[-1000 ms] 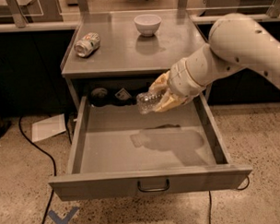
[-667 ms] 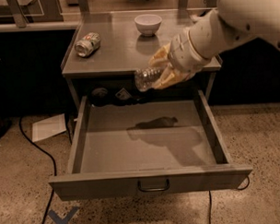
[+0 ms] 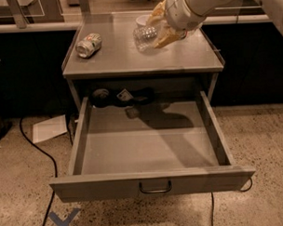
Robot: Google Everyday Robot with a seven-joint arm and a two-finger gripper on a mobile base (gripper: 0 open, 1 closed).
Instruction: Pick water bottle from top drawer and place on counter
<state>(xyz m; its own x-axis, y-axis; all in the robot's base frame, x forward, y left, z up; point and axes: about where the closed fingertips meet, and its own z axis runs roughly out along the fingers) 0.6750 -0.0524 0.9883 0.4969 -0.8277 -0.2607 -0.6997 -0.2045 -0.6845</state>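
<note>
My gripper [image 3: 158, 27] is over the back right part of the counter [image 3: 116, 57]. It is shut on the water bottle [image 3: 144, 36], a small clear crinkled bottle that lies sideways in the pale fingers [image 3: 169, 35], well above the counter surface. The top drawer [image 3: 149, 147] stands pulled fully open below the counter. Its grey floor is bare at the front, and the dark wire handle [image 3: 155, 187] shows at the front centre.
A crushed green-and-white can [image 3: 88, 45] lies on the counter's back left. A white bowl [image 3: 143, 21] sits behind the gripper, partly hidden. Dark small objects [image 3: 122, 96] lie at the drawer's back. A white paper [image 3: 49, 128] and a black cable [image 3: 38, 151] lie on the floor at left.
My gripper has lifted the water bottle up out of the drawer and carried it back over the counter. The drawer has stayed open.
</note>
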